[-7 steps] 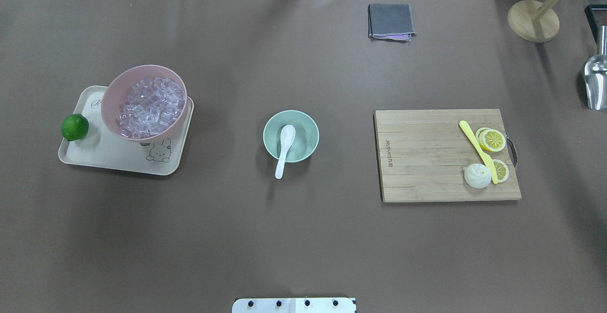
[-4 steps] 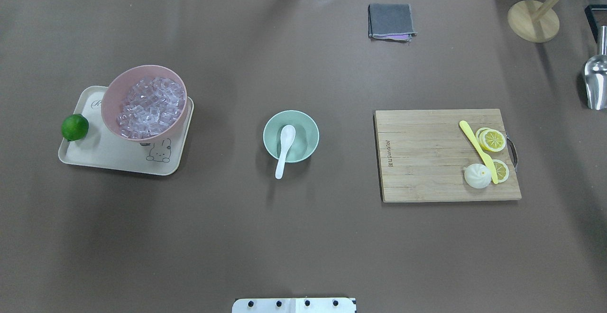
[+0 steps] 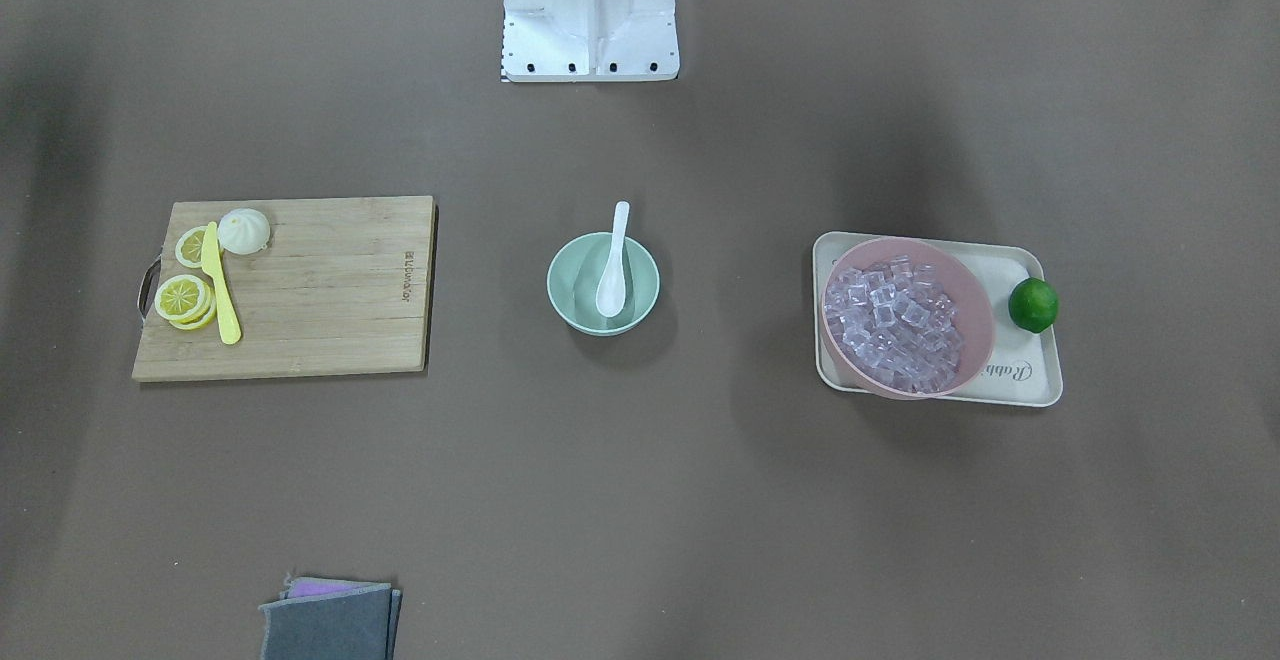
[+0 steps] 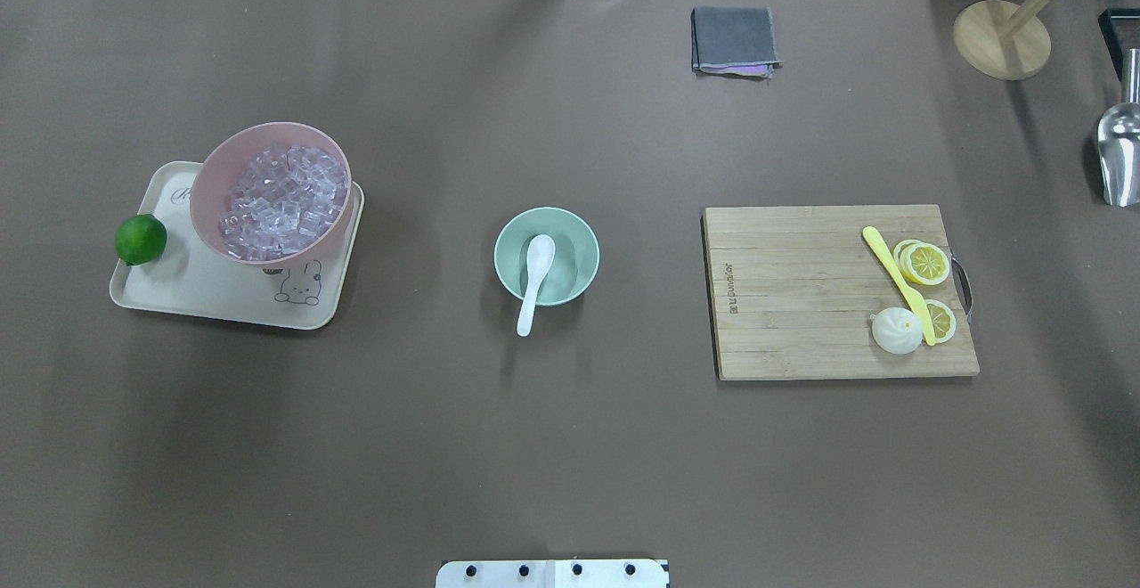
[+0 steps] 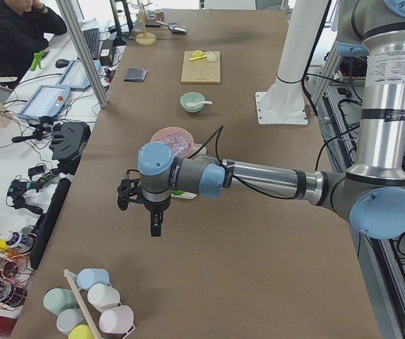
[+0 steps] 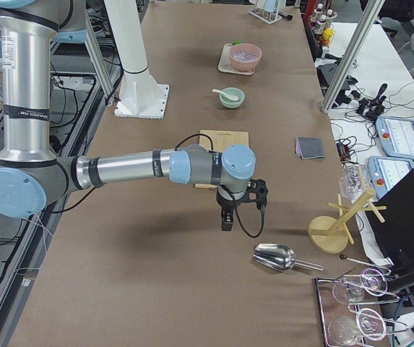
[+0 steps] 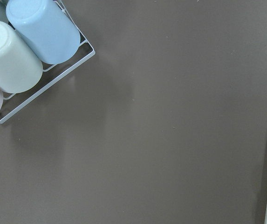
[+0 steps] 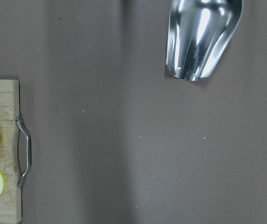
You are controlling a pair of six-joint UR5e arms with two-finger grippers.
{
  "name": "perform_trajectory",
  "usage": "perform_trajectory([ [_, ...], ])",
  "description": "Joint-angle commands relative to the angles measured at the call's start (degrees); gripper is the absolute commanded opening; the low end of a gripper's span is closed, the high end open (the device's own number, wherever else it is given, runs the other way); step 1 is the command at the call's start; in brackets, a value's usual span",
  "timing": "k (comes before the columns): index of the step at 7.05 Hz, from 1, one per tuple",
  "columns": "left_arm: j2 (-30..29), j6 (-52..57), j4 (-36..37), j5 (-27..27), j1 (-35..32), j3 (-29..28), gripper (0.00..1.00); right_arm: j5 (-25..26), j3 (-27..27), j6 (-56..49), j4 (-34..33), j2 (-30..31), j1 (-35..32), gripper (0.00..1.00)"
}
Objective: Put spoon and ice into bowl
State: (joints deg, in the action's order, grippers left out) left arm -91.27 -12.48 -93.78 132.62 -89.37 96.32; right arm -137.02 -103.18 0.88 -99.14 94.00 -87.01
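Left arm (image 5: 266, 178) and right arm (image 6: 120, 168) are silver tubes with pale blue joint caps and black cables

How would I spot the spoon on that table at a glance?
Look to the middle of the brown table, between the wooden board and the beige tray, for the small mint bowl. The spoon lies in it, scoop inside, handle poking out over the rim. It is white and deep-scooped, unlike the flat yellow knife on the board.

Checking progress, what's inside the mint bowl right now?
Only the spoon: scoop inside the bowl, handle over the rim. The ice sits in the pink bowl. Floor under the scoop is covered.
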Motion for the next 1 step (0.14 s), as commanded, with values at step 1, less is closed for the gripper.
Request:
perform_trajectory([
  [1,0.13,0.00,0.00,-0.08,-0.10,-0.25,0.98,0.08,0.26,0.00,0.00,-0.30,0.00,1.00],
])
